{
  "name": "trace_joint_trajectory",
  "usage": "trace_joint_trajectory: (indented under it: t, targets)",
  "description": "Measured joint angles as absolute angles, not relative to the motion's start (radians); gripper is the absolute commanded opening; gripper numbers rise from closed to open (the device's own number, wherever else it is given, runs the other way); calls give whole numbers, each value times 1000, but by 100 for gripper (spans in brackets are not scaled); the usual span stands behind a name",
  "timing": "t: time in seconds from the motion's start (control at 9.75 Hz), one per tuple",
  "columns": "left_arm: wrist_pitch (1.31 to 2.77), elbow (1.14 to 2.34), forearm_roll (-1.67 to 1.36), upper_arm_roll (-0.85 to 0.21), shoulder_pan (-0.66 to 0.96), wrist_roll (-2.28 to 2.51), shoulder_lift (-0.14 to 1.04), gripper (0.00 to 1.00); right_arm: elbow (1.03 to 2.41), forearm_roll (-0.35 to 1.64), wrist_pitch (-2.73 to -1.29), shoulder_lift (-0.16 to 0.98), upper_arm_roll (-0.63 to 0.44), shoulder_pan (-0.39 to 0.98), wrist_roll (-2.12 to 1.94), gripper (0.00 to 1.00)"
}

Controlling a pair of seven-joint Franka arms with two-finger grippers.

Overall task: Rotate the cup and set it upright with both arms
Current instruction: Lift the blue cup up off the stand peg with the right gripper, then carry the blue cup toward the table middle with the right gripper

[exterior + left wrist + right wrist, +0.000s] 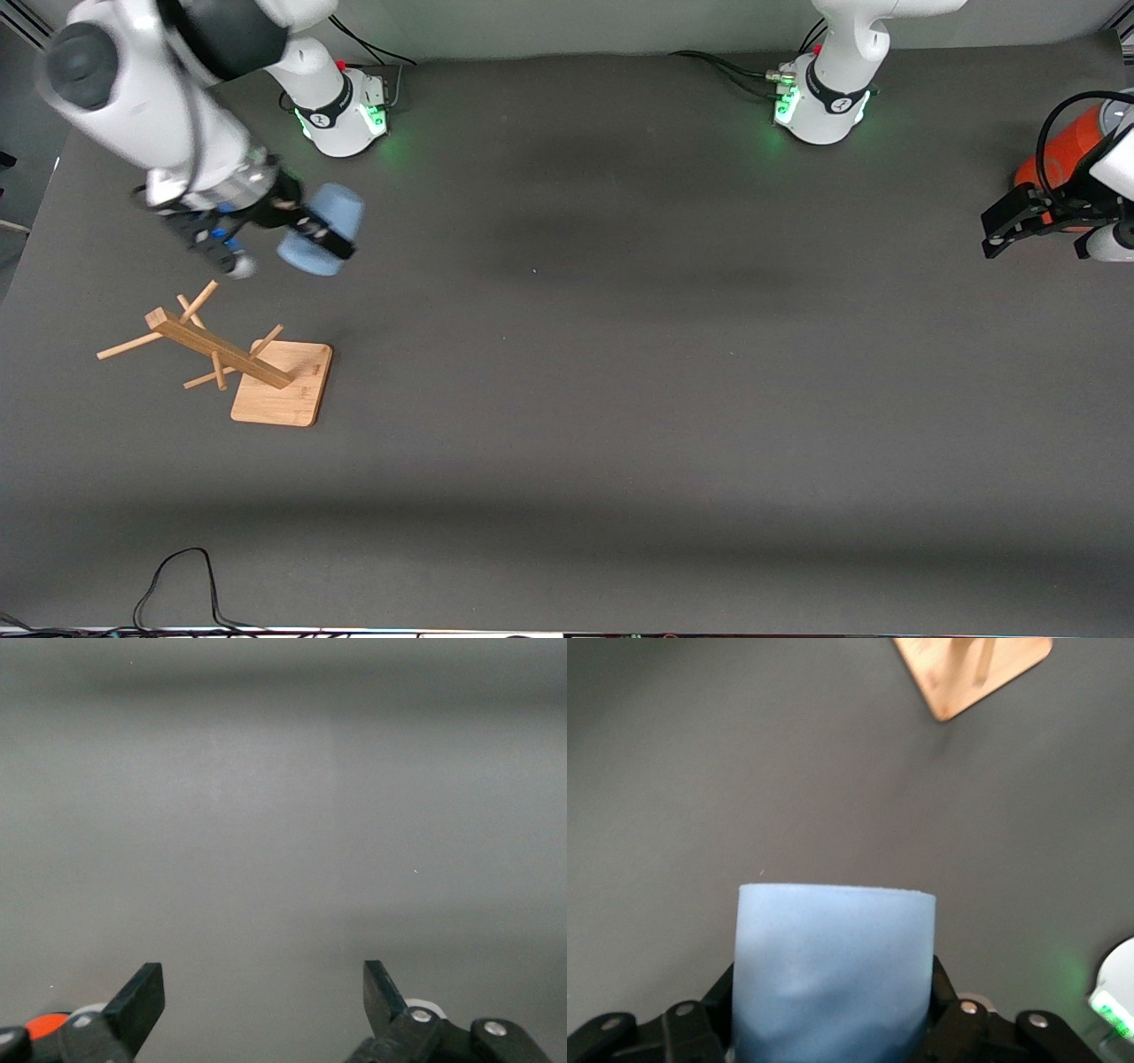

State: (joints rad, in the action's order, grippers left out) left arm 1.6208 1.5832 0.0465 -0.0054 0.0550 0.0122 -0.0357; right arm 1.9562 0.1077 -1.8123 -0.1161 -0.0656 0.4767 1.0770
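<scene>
The pale-blue cup [344, 210] is held on its side in the air by my right gripper [315, 234], over the table at the right arm's end, between that arm's base and the wooden rack. In the right wrist view the cup [833, 948] fills the space between the black fingers, and my right gripper [833, 997] is shut on it. My left gripper [1036, 246] hangs open and empty at the left arm's end of the table, beside the orange cylinder. In the left wrist view my left gripper [261, 992] shows only bare grey table between its fingers.
A wooden peg rack on a square base [292, 399] stands nearer to the front camera than the cup; a corner of the base [983, 678] shows in the right wrist view. An orange cylinder [1067, 142] stands at the left arm's end. A black cable [177, 576] lies at the front edge.
</scene>
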Motion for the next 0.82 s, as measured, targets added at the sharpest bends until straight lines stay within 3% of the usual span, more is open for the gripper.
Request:
trace_joint_trajectory:
  t: [0.31, 0.82]
  targets:
    - [1621, 1576, 47, -4, 55, 12, -34, 100, 1943, 107, -1947, -40, -63, 677, 1418, 59]
    - [1625, 1572, 47, -3, 53, 12, -22, 100, 1664, 47, -2055, 356, -62, 920, 1940, 55]
